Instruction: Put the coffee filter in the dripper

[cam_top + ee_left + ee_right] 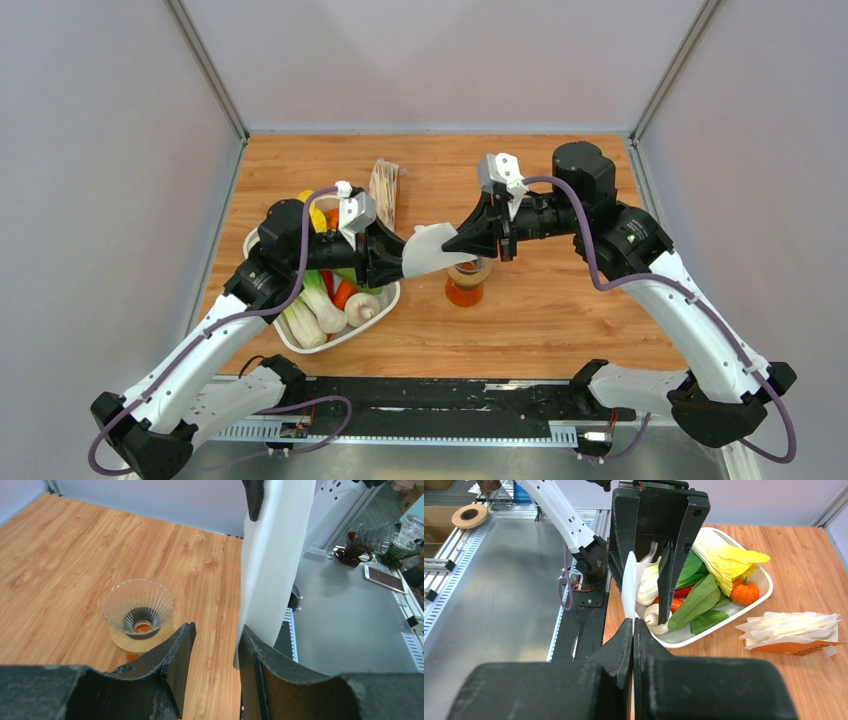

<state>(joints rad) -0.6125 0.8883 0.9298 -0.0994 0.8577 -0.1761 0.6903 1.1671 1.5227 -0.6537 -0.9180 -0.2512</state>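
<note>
The coffee filter is a white paper held on edge in the air, just left of the dripper. My right gripper is shut on its right edge; in the right wrist view the filter stands up from the closed tips. My left gripper is part shut, its jaws on either side of the filter, which rests against one finger. The filter fills the upper middle of the left wrist view. The dripper, a clear ribbed cone on a tan ring, sits empty on an orange glass vessel and shows in the left wrist view.
A white tray of toy vegetables lies left of centre, under the left arm; its rim shows in the right wrist view. A wrapped bundle of filter papers lies behind it, also in the right wrist view. Grey walls enclose the wooden table.
</note>
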